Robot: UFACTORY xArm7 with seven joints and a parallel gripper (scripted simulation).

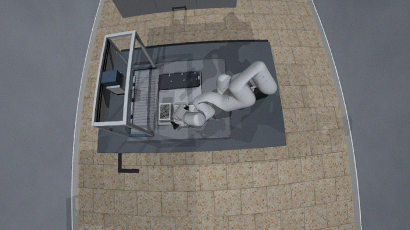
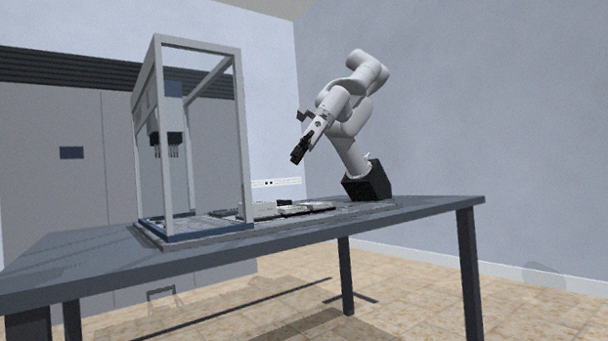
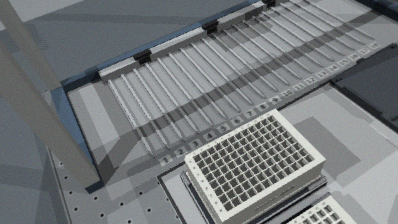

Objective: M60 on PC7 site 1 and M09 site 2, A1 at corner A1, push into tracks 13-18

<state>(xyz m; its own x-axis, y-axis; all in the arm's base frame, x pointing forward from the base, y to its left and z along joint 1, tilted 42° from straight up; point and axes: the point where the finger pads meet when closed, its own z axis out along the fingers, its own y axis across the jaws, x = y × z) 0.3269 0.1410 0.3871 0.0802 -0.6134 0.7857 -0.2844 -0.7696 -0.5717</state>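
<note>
- You had the pincer (image 2: 296, 155) spread to its widest and pinching nothing; it hung well above the desk (image 2: 71, 262), over the row of nests.
- I judged the task at its opening step: no plate had left its nest and the carrier's sites looked bare.
- The deep-well block M09 (image 3: 254, 162) sat in the nest closest to the loading rails (image 3: 210, 80). A second plate (image 3: 327, 212) showed only a corner beside it.
- The plate carrier PC7 (image 1: 180, 80) lay loose on the apron, in front of the rails, on the side of the desk toward its far long edge, apart from the nests.
- Your next move, in my judgement, called for lowering onto the first plate to be loaded, M60, which the arm hid in the top view, and gripping it squarely across its sides.
- Readable writing: track numbers ran along the apron edge; 1 to about 18 could be made out, though several were blurred. No brand marks were legible.
</note>
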